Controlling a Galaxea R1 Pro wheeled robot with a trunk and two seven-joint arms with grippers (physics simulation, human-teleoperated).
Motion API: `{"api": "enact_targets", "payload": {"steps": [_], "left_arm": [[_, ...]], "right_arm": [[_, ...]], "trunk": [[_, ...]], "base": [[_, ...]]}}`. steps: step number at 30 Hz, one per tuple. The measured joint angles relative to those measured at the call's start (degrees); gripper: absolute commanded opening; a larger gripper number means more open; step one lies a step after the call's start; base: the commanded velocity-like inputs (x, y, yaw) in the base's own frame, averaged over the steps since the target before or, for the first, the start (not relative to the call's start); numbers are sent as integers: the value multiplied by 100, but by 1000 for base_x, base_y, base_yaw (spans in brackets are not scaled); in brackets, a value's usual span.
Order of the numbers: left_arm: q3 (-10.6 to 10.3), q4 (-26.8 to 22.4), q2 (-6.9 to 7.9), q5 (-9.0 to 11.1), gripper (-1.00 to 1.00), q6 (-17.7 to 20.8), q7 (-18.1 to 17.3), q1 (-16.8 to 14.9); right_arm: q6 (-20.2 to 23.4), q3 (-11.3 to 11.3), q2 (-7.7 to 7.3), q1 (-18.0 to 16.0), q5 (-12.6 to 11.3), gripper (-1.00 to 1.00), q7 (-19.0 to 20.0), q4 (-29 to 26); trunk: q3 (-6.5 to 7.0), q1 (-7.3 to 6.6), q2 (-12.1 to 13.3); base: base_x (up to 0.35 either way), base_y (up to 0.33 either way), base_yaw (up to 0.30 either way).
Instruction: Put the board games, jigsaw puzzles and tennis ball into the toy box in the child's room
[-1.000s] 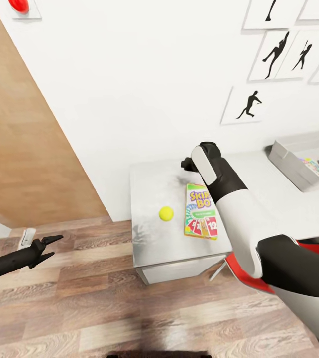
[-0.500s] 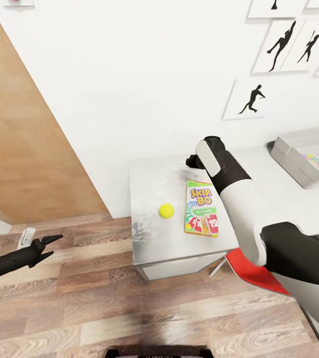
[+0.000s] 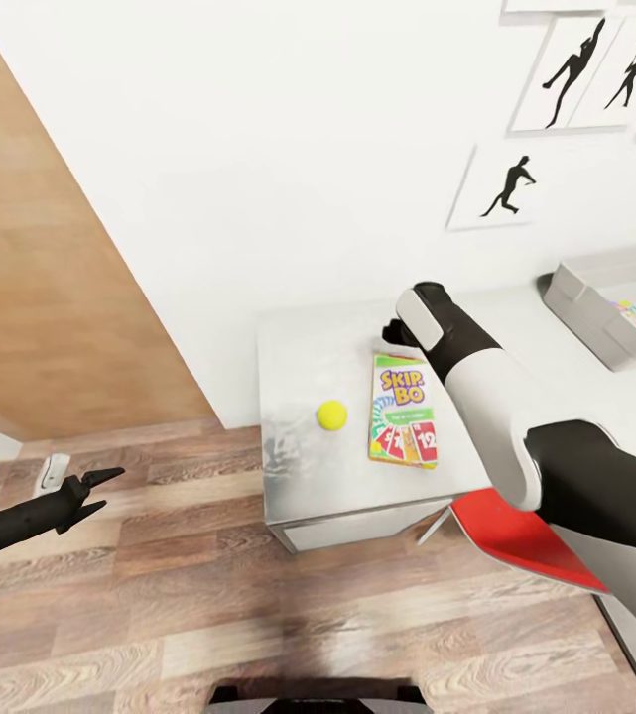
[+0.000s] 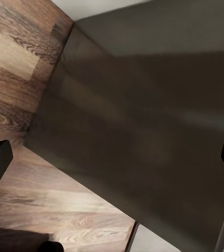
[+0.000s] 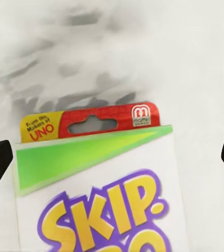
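Observation:
A green Skip-Bo board game (image 3: 402, 410) lies flat on the white table (image 3: 308, 476), with the tennis ball (image 3: 332, 415) just to its left. My right gripper (image 3: 394, 333) hovers over the game's far end, largely hidden behind its own wrist. The right wrist view looks straight down at the Skip-Bo box (image 5: 96, 194), with the right gripper (image 5: 112, 157) open and a fingertip at either side of it, not touching. My left gripper (image 3: 106, 491) hangs open over the wood floor, far left of the table. The grey toy box (image 3: 580, 297) stands at the table's far right with colourful boxes inside.
A red chair (image 3: 516, 531) is tucked under the table below my right arm. The white wall with black silhouette pictures (image 3: 511, 186) backs the table. A wooden door panel (image 3: 50, 278) stands at the left. In the left wrist view, a dark panel (image 4: 143, 121) rises above the plank floor.
The head view has shifted slightly, so wall pictures sit higher. My right gripper has drawn closer to the far end of the Skip-Bo box. The left arm is unchanged.

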Motion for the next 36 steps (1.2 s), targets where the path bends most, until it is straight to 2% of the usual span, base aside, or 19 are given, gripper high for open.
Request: {"api": "enact_targets", "payload": {"steps": [27,36], "left_arm": [[9,1,10,0,100,0,-5,0],[9,1,10,0,100,-10,-5,1]], "right_arm": [[-61,-5,-22,-46,-7,100,3,89],[-30,-4,-26,-330,-1,100,3,102]], "trunk": [[-255,0,0],[-339,0,0]], "base": [[0,0,0],[0,0,0]]}}
